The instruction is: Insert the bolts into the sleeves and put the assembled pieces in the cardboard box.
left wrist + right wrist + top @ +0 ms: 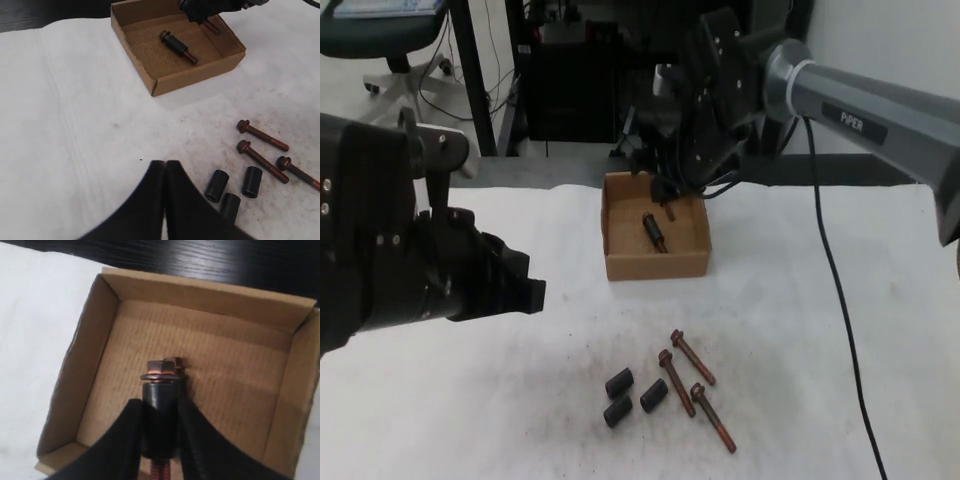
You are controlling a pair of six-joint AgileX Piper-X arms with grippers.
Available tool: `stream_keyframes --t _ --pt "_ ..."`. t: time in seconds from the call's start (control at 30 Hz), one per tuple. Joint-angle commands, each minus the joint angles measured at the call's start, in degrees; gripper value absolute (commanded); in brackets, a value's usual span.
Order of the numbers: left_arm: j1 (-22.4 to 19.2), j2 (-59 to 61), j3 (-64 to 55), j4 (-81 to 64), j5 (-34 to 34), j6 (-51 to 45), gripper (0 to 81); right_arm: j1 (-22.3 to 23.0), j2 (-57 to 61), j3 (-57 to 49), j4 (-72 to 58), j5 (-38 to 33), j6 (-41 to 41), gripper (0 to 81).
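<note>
The right jaws are held over the box (657, 266) (200, 295), toward its 12 o'clock side, and are pinched on the held piece (159, 400), a black sleeve with a bolt pushed through it. The bolt's flanged head is seated against the sleeve's end and its thread is seen at the other end. A boxed piece (654, 232) (178, 46) of the same kind is laid on the box floor. The left jaws are pressed together with nothing between them, over the desk (800, 330) at 9 o'clock of the loose parts. At 6 o'clock of the box, well apart from it, three sleeves (619, 382) (216, 186) are clustered on the desk. Three bolts (677, 383) (262, 161) are laid just beside them at 3 o'clock.
</note>
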Motion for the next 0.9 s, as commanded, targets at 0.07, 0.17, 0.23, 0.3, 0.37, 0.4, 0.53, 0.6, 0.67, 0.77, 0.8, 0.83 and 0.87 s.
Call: stream_keyframes --t 0.07,0.17,0.23,0.3,0.37,0.4,0.53,0.6,0.67,0.77,0.8,0.83,0.87 --pt "0.09 -0.82 -0.27 -0.16 -0.5 0.47 0.3 -0.74 -0.92 -0.93 -0.85 0.04 -2.22 25.3" --pt "0.09 -0.82 -0.27 -0.16 -0.15 0.86 0.3 -0.76 -0.92 -0.93 -0.85 0.04 -2.22 30.7" --pt "0.09 -0.82 -0.27 -0.16 0.01 0.86 0.3 -0.76 -1.05 -0.93 -0.73 0.04 -2.22 29.8" --pt "0.09 -0.82 -0.27 -0.16 0.01 0.86 0.3 -0.76 -1.26 -0.93 -0.73 0.04 -2.22 25.9" --pt "0.09 -0.82 -0.27 -0.16 0.01 0.86 0.3 -0.76 -1.97 -0.93 -0.15 0.04 -2.22 19.0" --pt "0.09 -0.82 -0.27 -0.16 0.01 0.86 0.3 -0.76 -2.46 -0.93 0.96 0.36 -2.22 13.1" --pt "0.09 -0.82 -0.27 -0.16 0.01 0.86 0.3 -0.76 -5.63 -0.93 8.96 0.81 -4.05 0.5" --pt "0.09 -0.82 -0.27 -0.16 -0.01 0.36 0.3 -0.76 -7.46 -0.93 14.6 0.81 -5.6 0.6" --pt "0.09 -0.92 -0.27 -0.16 -0.01 0.38 0.3 -0.76 -8.93 -0.18 20.18 0.81 -6.3 0.6" --pt "0.09 -1.19 -0.27 0.11 -0.01 0.38 0.3 -0.52 -12.61 4.77 22.41 0.81 -6.36 0.6" --pt "0.09 -1.32 -0.27 0.5 -0.01 0.38 0.3 -0.3 -14.35 7.69 22.12 0.81 -6.36 0.6" --pt "0.09 -1.56 -0.27 1.14 -0.01 0.38 0.3 -0.09 -16.35 11.06 21.44 0.81 -6.36 0.6" --pt "0.09 -1.85 -0.27 2.09 -0.01 0.38 0.3 0.17 -18.12 14.8 20.14 0.81 -6.36 0.6"
